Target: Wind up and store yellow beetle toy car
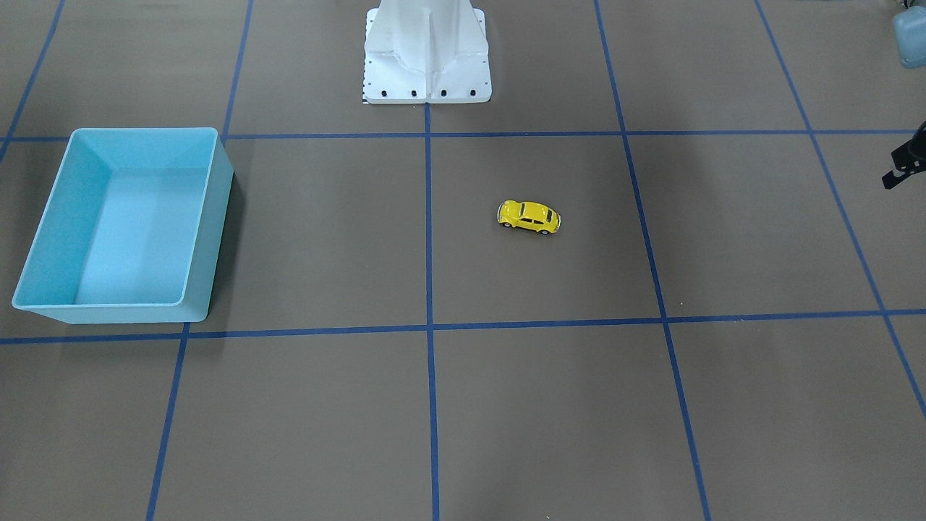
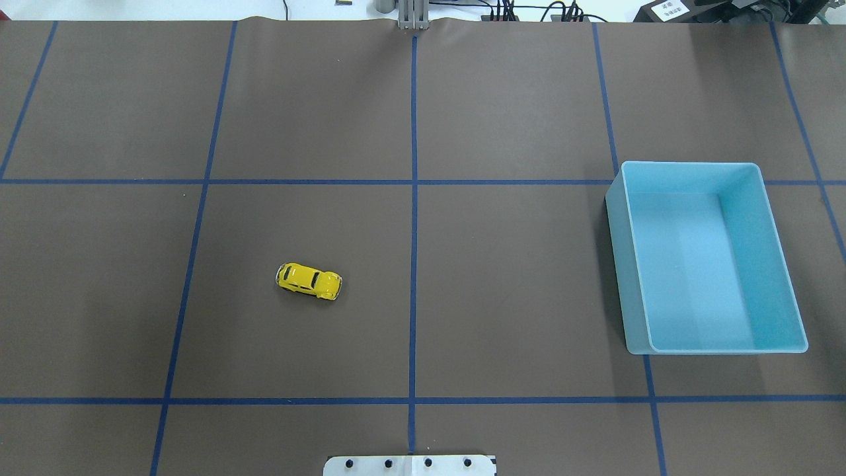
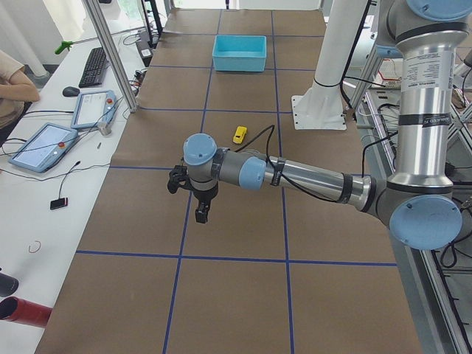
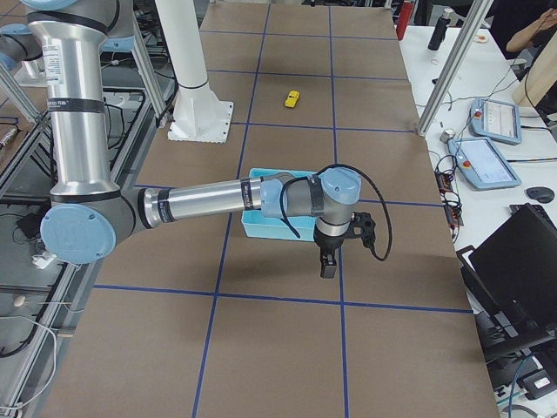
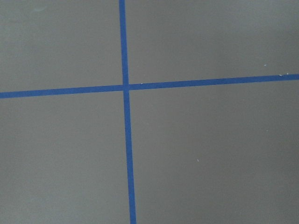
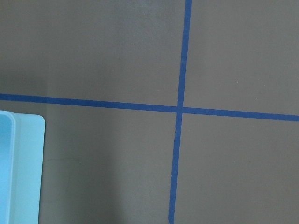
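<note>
The yellow beetle toy car (image 1: 529, 217) stands on its wheels on the brown table, left of the centre line in the overhead view (image 2: 308, 280). It also shows in the side views (image 3: 240, 134) (image 4: 292, 99). My left gripper (image 3: 200, 214) hangs above the table well away from the car, and only a black edge of it shows in the front view (image 1: 901, 170). I cannot tell whether it is open or shut. My right gripper (image 4: 327, 264) hangs just past the blue bin, and I cannot tell its state. Both wrist views show no fingers.
The empty light-blue bin (image 2: 618, 264) stands on the robot's right side (image 1: 210, 239), with its corner in the right wrist view (image 6: 23, 163). The white robot base (image 1: 427, 65) is at the table's edge. Blue tape lines grid the mat.
</note>
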